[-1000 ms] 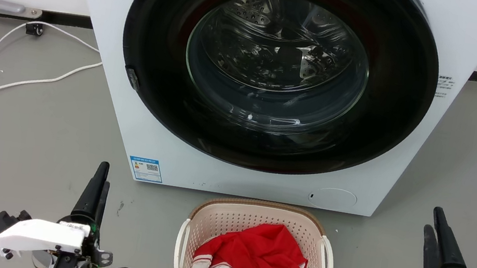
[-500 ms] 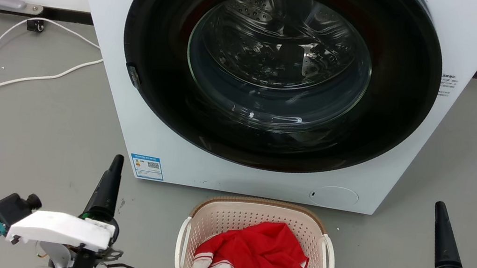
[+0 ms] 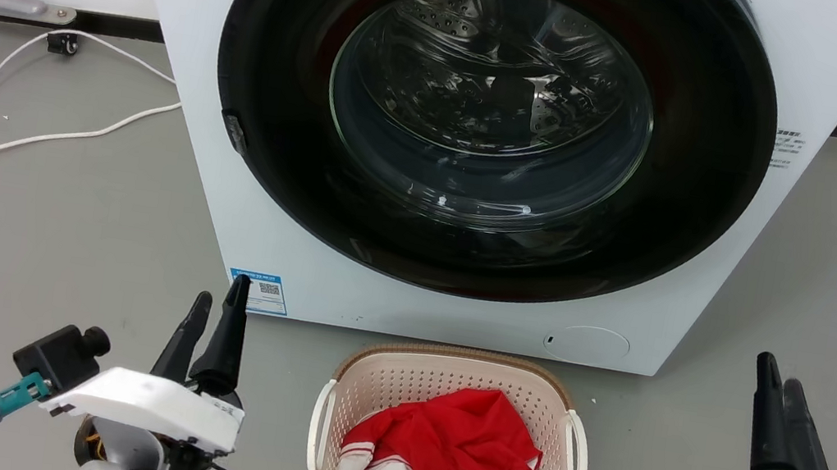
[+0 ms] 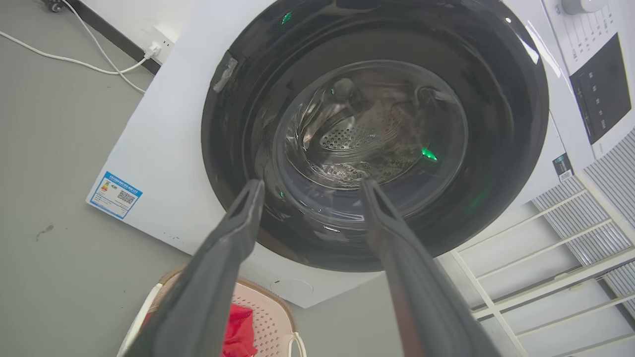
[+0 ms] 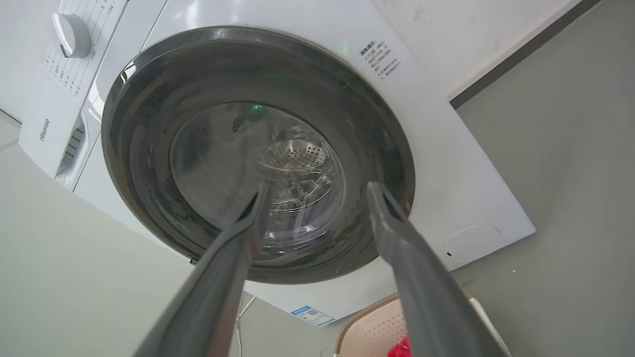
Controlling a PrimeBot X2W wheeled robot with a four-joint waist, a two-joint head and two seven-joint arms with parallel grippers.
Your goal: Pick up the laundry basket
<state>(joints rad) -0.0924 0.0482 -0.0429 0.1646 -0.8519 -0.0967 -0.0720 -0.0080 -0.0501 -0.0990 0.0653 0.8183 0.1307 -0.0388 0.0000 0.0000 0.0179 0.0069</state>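
Two empty: left pincer (image 3: 222, 287) and right pincer (image 3: 779, 370) parted, flanking laundry basket (image 3: 451, 352), touching nothing

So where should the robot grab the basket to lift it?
Probably by its white handles: the left claw takes the left handle, the right claw the right handle, each from its own side. They bow out from the basket's walls, and clothes fill the middle.
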